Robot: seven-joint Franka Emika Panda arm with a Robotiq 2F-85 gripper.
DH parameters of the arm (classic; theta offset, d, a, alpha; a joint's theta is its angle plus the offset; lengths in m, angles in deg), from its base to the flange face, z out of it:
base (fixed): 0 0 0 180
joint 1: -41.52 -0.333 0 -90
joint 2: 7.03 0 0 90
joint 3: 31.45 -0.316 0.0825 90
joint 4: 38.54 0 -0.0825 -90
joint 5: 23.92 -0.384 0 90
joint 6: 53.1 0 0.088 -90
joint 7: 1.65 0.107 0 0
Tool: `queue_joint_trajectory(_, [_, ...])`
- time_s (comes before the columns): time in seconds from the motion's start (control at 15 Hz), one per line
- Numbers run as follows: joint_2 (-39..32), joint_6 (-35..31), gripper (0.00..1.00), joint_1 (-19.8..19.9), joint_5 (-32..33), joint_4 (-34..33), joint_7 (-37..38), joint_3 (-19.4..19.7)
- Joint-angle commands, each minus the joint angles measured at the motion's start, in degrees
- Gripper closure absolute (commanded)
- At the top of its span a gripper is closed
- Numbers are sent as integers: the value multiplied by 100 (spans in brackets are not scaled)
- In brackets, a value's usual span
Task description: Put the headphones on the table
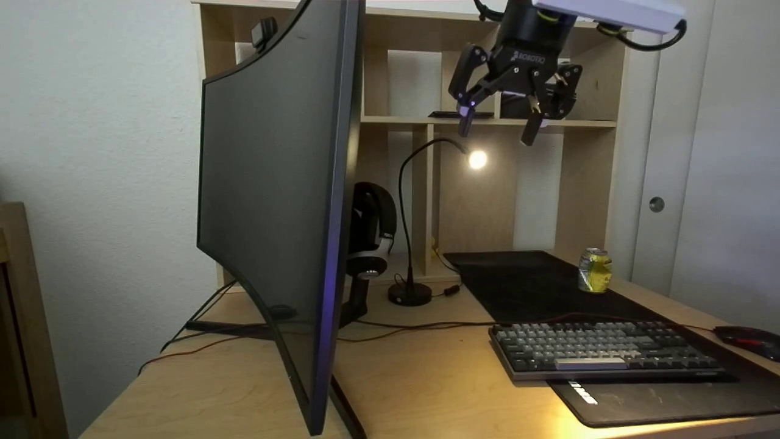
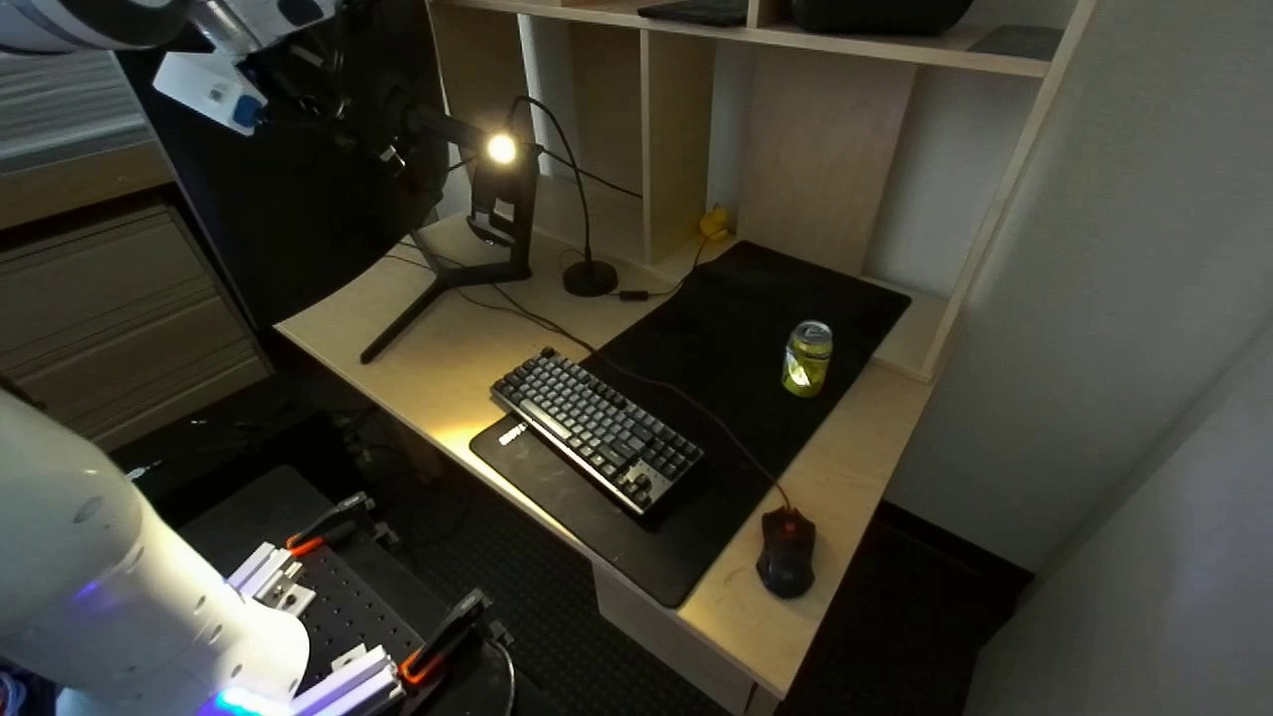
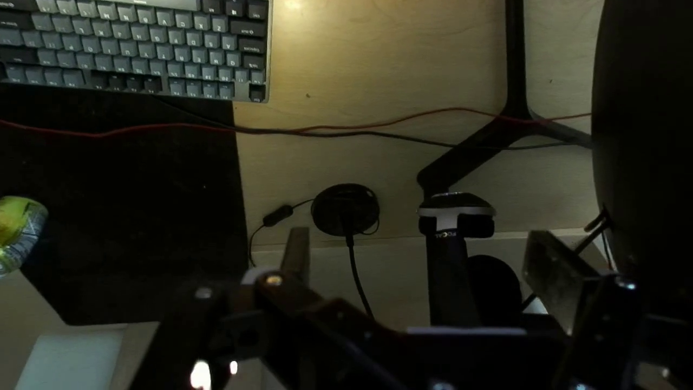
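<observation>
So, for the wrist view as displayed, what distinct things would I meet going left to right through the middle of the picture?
Drink can, inline switch on the lamp's cord, lamp base, headphones, monitor.

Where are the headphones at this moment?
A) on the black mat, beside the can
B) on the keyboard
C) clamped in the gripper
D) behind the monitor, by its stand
D: in an exterior view the headphones show past the edge of the monitor, next to its stand, with the gripper open and apart from them.
</observation>
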Motion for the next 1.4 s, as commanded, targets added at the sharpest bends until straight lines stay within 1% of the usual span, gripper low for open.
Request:
queue_joint_trajectory(0.0, [-927, -969, 0, 132, -84, -203, -107, 56])
queue_joint_trajectory(0.07, [-344, -507, 0, 72, -13, -14, -8, 10])
queue_joint_trajectory(0.13, [-570, -757, 0, 86, -12, -31, -8, 30])
queue_joint_trajectory(0.27, [-841, -919, 0, 98, -13, -94, -10, 53])
queue_joint_trajectory(0.33, [-1216, -1080, 0, 106, 117, -87, 45, -136])
queue_joint_trajectory(0.47, [-1744, -1434, 0, 63, 212, -411, 134, -373])
queue_joint_trajectory(0.53, [-1838, -1768, 0, 67, 203, -359, 266, -472])
queue_joint_trajectory(0.67, [-2081, -2463, 0, 345, 517, -358, 874, -848])
queue_joint_trajectory(0.73, [-2552, -2186, 0, 641, 773, -1222, 1177, -925])
queue_joint_trajectory(0.8, [-2718, -2286, 0, 874, 1055, -1357, 1530, -1040])
queue_joint_trajectory(0.87, [-2849, -2065, 0, 1049, 1362, -1674, 1862, -1111])
queue_joint_trajectory(0.93, [-2305, -2240, 0, 599, 975, -950, 1482, -902])
queue_joint_trajectory(1.0, [-2496, -2208, 0, 780, 1162, -1243, 1676, -952])
queue_joint_trajectory(1.13, [-2750, -2195, 0, 934, 1251, -1548, 1728, -965])
queue_joint_trajectory(1.2, [-2771, -1960, 0, 883, 1250, -1521, 1530, -975])
queue_joint_trajectory(1.27, [-2906, -1944, 0, 862, 1247, -1607, 1463, -984])
queue_joint_trajectory(1.33, [-3118, -1864, 0, 754, 1021, -1812, 1227, -951])
